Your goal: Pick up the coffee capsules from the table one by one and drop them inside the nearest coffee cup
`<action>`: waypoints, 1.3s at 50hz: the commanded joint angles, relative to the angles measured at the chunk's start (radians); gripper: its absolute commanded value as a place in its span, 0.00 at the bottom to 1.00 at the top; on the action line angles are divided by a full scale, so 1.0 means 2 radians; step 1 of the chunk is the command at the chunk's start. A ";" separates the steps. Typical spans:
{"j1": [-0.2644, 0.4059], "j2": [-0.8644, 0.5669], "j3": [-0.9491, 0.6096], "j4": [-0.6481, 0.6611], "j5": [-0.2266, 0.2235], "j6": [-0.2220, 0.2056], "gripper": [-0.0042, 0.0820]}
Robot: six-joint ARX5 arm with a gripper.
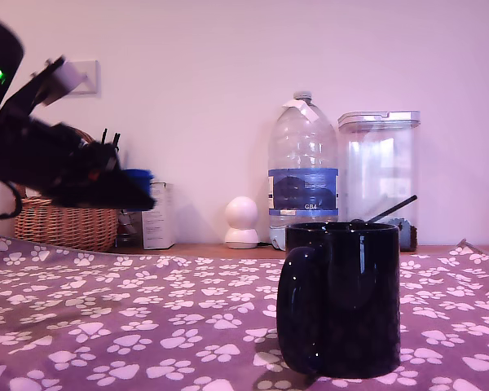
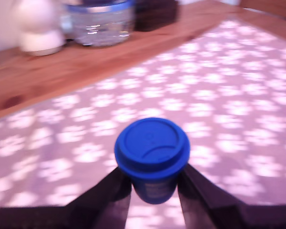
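In the wrist view a royal-blue coffee capsule (image 2: pixel 152 157) sits pinched between my gripper's (image 2: pixel 152 183) two dark fingers (image 2: pixel 108 191), its wide rim facing the camera, held above the paw-print cloth of the table (image 2: pixel 229 95). In the exterior view my gripper (image 1: pixel 134 191) is at the exterior view's left, raised well above the table (image 1: pixel 106 309), with a bit of blue capsule (image 1: pixel 138 174) showing at its tip. The black coffee cup (image 1: pixel 342 297) stands near the front, to the exterior view's right of the gripper, handle toward the camera's left.
A clear water bottle (image 1: pixel 303 171), a clear lidded canister (image 1: pixel 381 175) and a small white round device (image 1: pixel 242 221) stand along the wooden back edge. A wicker basket (image 1: pixel 65 220) and a white box (image 1: pixel 157 216) are behind the arm.
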 commanded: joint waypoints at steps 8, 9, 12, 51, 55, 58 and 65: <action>-0.035 -0.048 0.000 -0.055 0.019 0.000 0.17; -0.039 -0.053 0.000 -0.061 0.020 0.000 0.17; -0.051 -0.066 0.000 -0.080 0.026 0.000 0.17; -0.182 -0.143 0.000 -0.171 0.003 -0.001 0.17; -0.182 -0.143 0.000 -0.169 0.003 -0.001 0.17; -0.182 -0.143 0.000 -0.165 0.003 -0.001 0.17; -0.187 -0.143 0.005 -0.156 0.003 -0.002 0.17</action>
